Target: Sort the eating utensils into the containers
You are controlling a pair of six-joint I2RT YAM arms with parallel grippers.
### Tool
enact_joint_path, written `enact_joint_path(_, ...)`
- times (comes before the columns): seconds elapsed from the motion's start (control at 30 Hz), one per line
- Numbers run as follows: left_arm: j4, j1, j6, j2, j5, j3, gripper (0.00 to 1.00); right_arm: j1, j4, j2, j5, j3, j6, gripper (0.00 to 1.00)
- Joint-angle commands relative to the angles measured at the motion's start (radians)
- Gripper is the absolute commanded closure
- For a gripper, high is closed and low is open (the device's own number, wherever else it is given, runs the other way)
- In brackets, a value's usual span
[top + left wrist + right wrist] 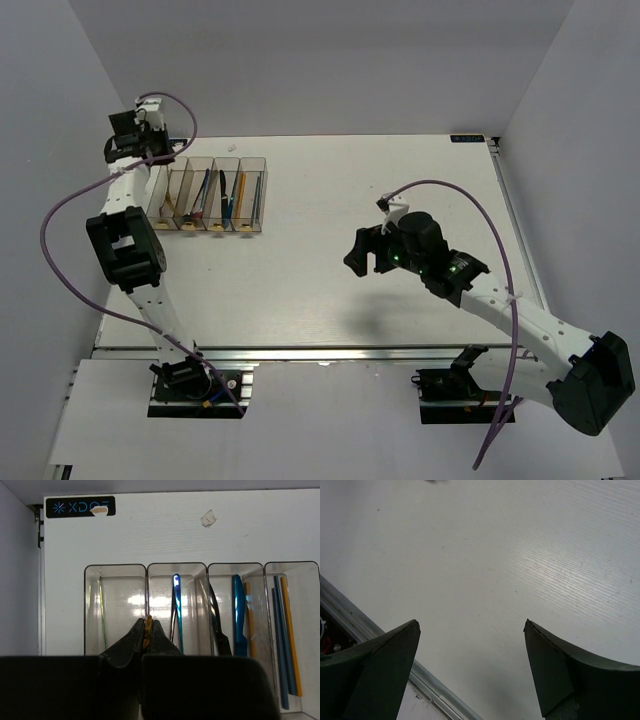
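Gripper of left arm pinches a slim gold piece, perhaps a spoon, above four clear brownish plastic bins; I see right gripper spread wide over white table.

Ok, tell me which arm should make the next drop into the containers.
Left. The left fingers pinch a gold utensil right at the containers; the right fingers stand open and empty over the table, away from them.
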Motion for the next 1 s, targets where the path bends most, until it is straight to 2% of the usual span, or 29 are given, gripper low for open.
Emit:
enact_joint_path(0.0, 0.152, 0.048, 0.104, -0.009, 0.209, -0.018, 1.00, 0.003, 0.023, -0.040, -0.071, -0.023, -0.026, 0.11)
enact_joint_path(0.17, 0.248, 0.145, -0.025, 0.065, 0.365, 0.033, 1.00, 0.005, 0.037, -0.044, -0.113, -0.032, -0.026, 0.11)
enact_joint_path(0.4, 0.201, 0.142, 0.053, 0.093, 0.318, 0.054, 1.00, 0.005, 0.051, -0.045, -0.115, -0.043, -0.026, 0.11)
enact_joint_path(0.63, 0.256, 0.134, 0.052, 0.088, 0.275, -0.009, 0.90, 0.005, 0.054, -0.041, -0.110, -0.040, -0.029, 0.11)
enact_joint_path(0.67, 0.259, 0.133, 0.050, 0.094, 0.269, -0.010, 0.82, 0.005, 0.053, -0.039, -0.108, -0.038, -0.029, 0.11)
enact_joint_path(0.73, 0.253, 0.131, 0.055, 0.104, 0.244, -0.020, 0.77, 0.006, 0.053, -0.037, -0.110, -0.038, -0.031, 0.11)
enact_joint_path(0.8, 0.255, 0.131, 0.057, 0.108, 0.221, -0.032, 0.63, 0.005, 0.051, -0.042, -0.110, -0.038, -0.034, 0.11)
enact_joint_path(0.87, 0.267, 0.131, 0.058, 0.105, 0.192, -0.055, 0.57, 0.005, 0.051, -0.044, -0.107, -0.042, -0.034, 0.11)
enact_joint_path(0.9, 0.271, 0.131, 0.057, 0.099, 0.184, -0.062, 0.49, 0.005, 0.049, -0.045, -0.107, -0.042, -0.034, 0.11)
enact_joint_path(0.97, 0.293, 0.128, 0.040, 0.088, 0.166, -0.079, 0.46, 0.005, 0.053, -0.044, -0.107, -0.043, -0.036, 0.11)
